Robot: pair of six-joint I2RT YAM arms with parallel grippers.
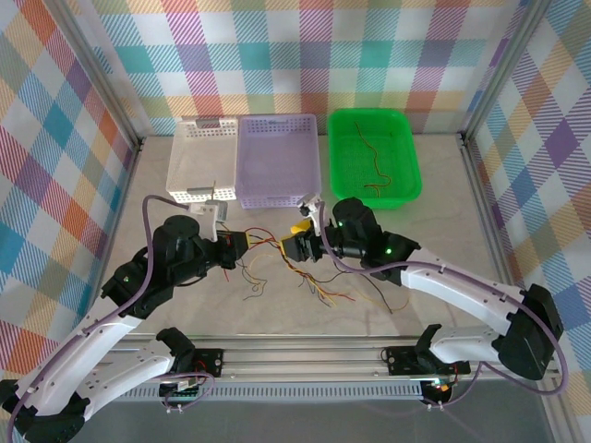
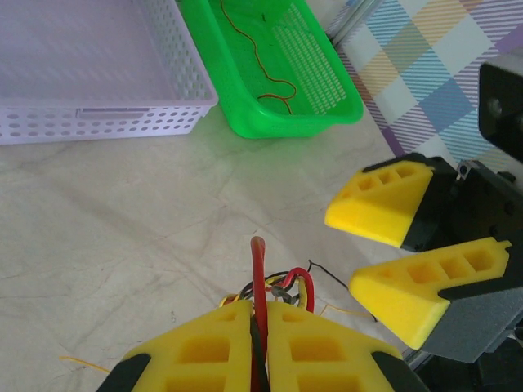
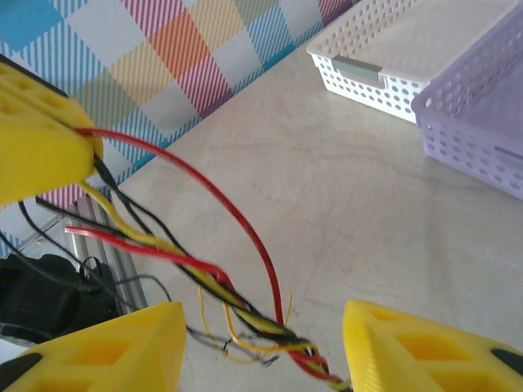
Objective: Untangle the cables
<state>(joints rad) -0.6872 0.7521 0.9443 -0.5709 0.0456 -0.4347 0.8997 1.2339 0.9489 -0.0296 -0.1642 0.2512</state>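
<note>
Before the lilac basket (image 1: 279, 157), left pincer (image 2: 260, 314) grips the cables (image 3: 278, 333).

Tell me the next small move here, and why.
Probably close the right gripper on the twisted cables. Its fingers stand open on either side of the twist, while the left gripper is shut on the red cable leading out of it. With both points held, that strand could likely be drawn free.
</note>
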